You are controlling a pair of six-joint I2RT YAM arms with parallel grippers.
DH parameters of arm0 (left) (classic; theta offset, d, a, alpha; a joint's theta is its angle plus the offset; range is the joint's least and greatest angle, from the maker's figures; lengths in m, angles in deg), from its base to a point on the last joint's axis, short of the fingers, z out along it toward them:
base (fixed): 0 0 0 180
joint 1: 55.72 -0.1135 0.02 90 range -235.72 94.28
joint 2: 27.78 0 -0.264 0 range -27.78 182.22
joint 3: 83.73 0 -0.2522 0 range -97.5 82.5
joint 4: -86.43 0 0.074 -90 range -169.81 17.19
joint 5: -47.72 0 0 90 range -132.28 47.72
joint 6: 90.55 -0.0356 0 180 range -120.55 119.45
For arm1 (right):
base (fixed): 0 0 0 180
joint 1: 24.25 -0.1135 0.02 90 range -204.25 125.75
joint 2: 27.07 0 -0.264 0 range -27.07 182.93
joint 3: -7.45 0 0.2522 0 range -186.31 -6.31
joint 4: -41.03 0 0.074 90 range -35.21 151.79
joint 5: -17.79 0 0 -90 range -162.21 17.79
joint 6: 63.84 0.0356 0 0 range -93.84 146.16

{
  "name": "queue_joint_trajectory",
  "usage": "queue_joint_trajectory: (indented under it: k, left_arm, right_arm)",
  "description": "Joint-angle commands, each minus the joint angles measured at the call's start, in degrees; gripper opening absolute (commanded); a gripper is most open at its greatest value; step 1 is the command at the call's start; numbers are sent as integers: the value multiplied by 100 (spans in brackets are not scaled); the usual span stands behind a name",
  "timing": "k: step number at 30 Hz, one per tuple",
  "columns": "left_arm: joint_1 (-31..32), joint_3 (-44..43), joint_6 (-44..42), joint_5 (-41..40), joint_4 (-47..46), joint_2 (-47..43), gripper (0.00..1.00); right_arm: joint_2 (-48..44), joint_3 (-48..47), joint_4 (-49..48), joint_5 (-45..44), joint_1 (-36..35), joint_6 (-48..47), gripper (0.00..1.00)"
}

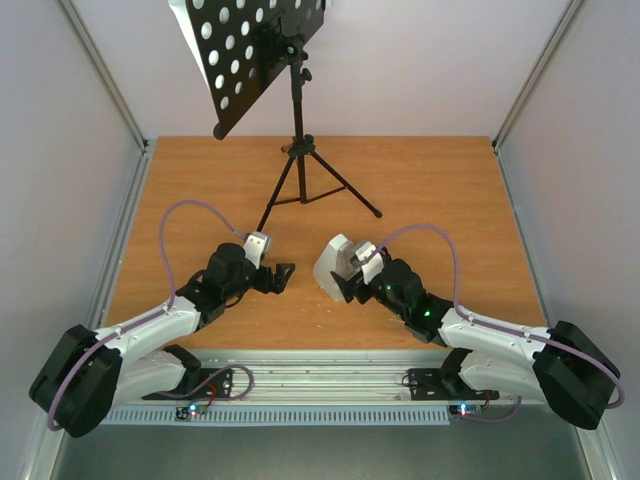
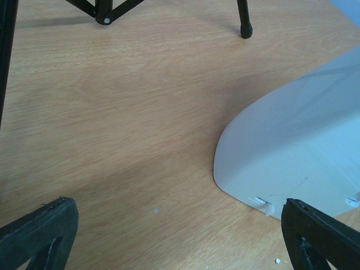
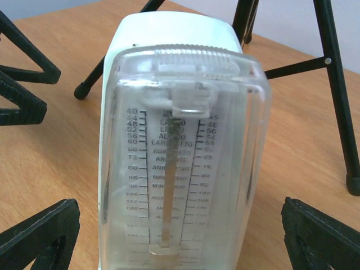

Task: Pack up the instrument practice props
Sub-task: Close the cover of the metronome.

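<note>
The white pyramid-shaped metronome (image 1: 330, 265) sits on the wooden table between my two grippers. In the right wrist view its clear-fronted face with the tempo scale (image 3: 180, 152) lies between my right gripper's (image 3: 180, 242) open fingers (image 3: 39, 233), with a gap on each side. My left gripper (image 1: 280, 278) is open and empty just left of it. The left wrist view shows its white shell (image 2: 292, 152) by the right fingertip (image 2: 320, 236). The black music stand (image 1: 297, 120) stands at the back, with its round-holed desk (image 1: 250, 50) tilted. A white sheet edge (image 1: 186, 40) shows behind the desk.
The stand's tripod legs (image 1: 340, 185) spread over the back middle of the table; one foot (image 2: 246, 31) shows in the left wrist view and another (image 3: 353, 185) in the right wrist view. Grey walls and metal rails (image 1: 130, 210) close in the table (image 1: 450, 190).
</note>
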Motion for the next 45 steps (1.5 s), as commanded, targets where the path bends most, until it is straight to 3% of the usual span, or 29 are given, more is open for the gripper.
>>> queue_joint_trajectory:
  k: [1, 7, 15, 22, 29, 33, 37, 42, 45]
  left_arm:
    - [-22, -43, -43, 58, -339, 28, 99]
    - [-22, 1, -38, -67, -308, -75, 99]
    - [-22, 95, -53, -235, -309, -301, 99]
    - [-22, 269, -79, -231, -440, -634, 99]
    - [-8, 245, -274, 936, -373, -1101, 99]
    - [292, -443, -140, 1014, 368, -1187, 99]
    - [933, -1514, -245, 504, 1420, -1068, 99]
    - [1475, -2648, -614, -275, 2546, -365, 99]
    - [1486, -3227, -580, -267, 3035, 154, 99]
  right_arm:
    - [-190, 15, 214, -108, 0, 152, 98]
    - [-621, 99, 495, -1, -9, 309, 99]
    - [-1703, 134, 1582, 345, -9, 797, 99]
    - [-3599, 33, 3276, -216, 0, 1331, 99]
    - [-5651, -93, 4480, -1012, 0, 1589, 99]
    - [-5409, -197, 4527, -1164, 0, 1598, 98]
    - [-4835, -392, 4479, -1170, 0, 1552, 99]
    - [-4623, -357, 4362, -1146, 2, 1519, 99]
    - [-4670, -344, 4390, -1169, 0, 1531, 99]
